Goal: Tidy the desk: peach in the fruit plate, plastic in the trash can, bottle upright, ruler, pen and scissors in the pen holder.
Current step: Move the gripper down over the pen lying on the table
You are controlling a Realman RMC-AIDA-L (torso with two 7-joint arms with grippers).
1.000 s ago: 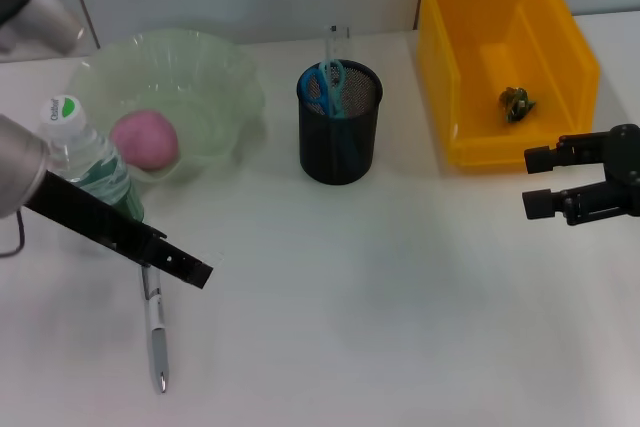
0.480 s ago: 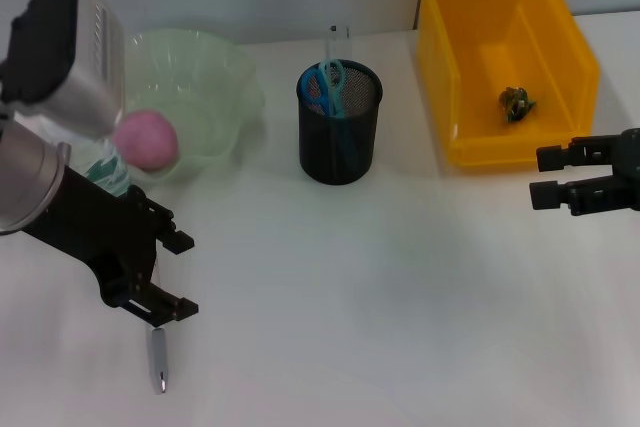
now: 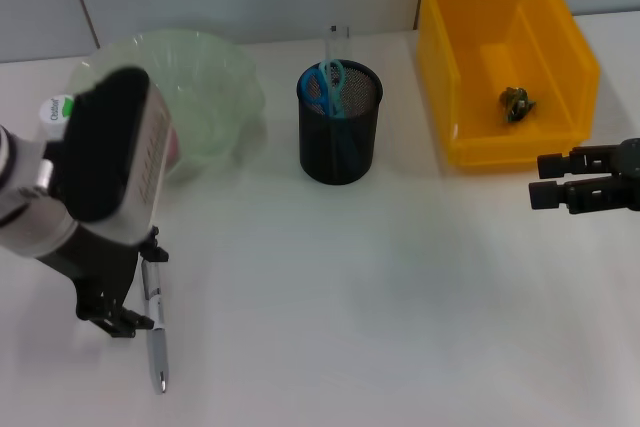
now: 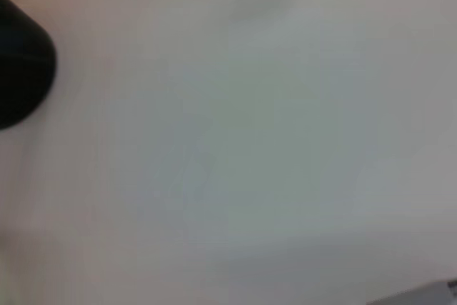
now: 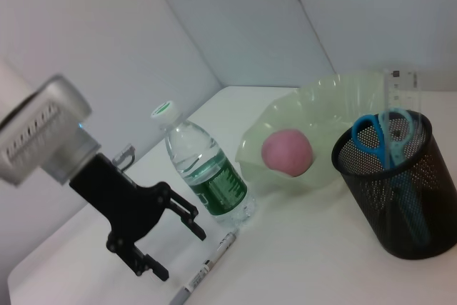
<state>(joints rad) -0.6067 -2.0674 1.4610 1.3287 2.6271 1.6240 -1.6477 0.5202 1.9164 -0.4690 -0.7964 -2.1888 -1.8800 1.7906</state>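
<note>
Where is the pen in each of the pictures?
Head view: the pen lies on the desk near the front left, beside the left gripper.
Left wrist view: not in it, only blurry desk.
Right wrist view: the pen lies on the desk in front of the bottle.
Shared landmark: the black pen holder, seen in the head and right wrist views.

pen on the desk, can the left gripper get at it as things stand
Probably yes. The left gripper hangs open right over the pen, which lies flat on the bare table. Nothing covers it; the bottle stands just behind the pen's far end, so a straight descent looks free.
</note>
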